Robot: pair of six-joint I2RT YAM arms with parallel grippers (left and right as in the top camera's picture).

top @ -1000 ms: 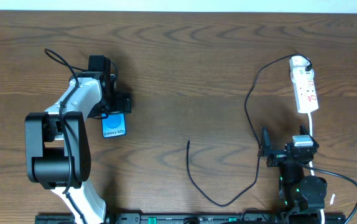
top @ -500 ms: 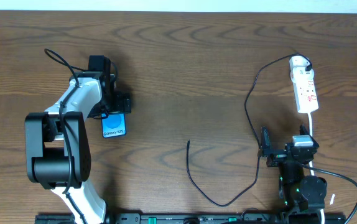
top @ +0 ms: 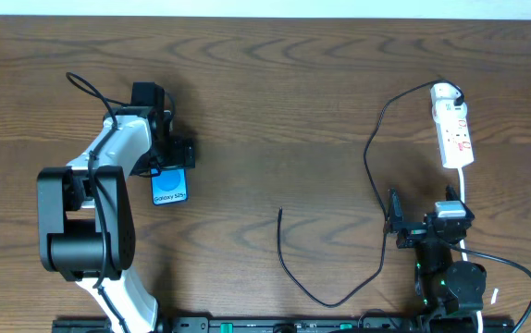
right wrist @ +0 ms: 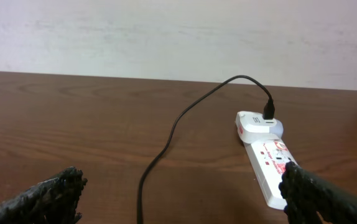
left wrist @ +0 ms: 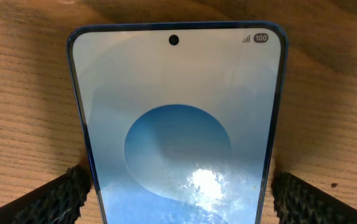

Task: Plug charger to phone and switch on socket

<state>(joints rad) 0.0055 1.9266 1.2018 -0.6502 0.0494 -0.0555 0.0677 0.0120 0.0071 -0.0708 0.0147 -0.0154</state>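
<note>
Your left pincer (left wrist: pixel 178 198) stands wide open astride the phone (left wrist: pixel 178 118) — it lies flat on the counter (top: pixel 275 92), far left. Your right pincer (right wrist: pixel 178 194) gapes too, holding nothing, facing the socket (right wrist: pixel 262 149); the charger (top: pixel 374 166) trails from it — free tip mid-counter.

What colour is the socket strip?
The socket is white with small red marks; the right wrist view shows it best.

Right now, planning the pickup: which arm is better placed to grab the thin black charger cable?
Likely right: the right claw, open, sits beside the thin black charger cable; the left claw straddles the blue-screened phone, farther away.
</note>
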